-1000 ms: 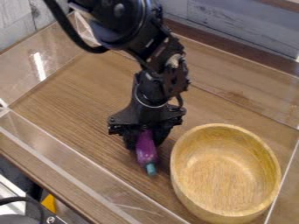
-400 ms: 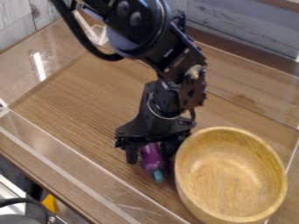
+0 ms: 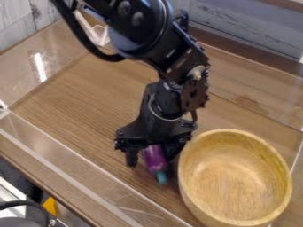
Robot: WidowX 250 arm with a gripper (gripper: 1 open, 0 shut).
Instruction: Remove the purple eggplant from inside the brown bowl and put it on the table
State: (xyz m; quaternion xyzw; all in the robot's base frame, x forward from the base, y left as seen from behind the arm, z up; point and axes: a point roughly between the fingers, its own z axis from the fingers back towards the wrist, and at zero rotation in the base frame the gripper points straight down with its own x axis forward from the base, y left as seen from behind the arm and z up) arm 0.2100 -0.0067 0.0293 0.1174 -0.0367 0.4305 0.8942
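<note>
We found the purple eggplant (image 3: 155,160) already out of the brown bowl (image 3: 233,184), lying on the bench (image 3: 83,97) just beside the bowl's left rim, its teal cap toward the camera. The hand (image 3: 153,152) stood over it with jaws spread wide on either side, gripping nothing. We judged the placing done; only drawing the arm clear seemed left.

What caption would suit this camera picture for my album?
Open gripper over the purple eggplant lying on the table beside the empty brown bowl.
</note>
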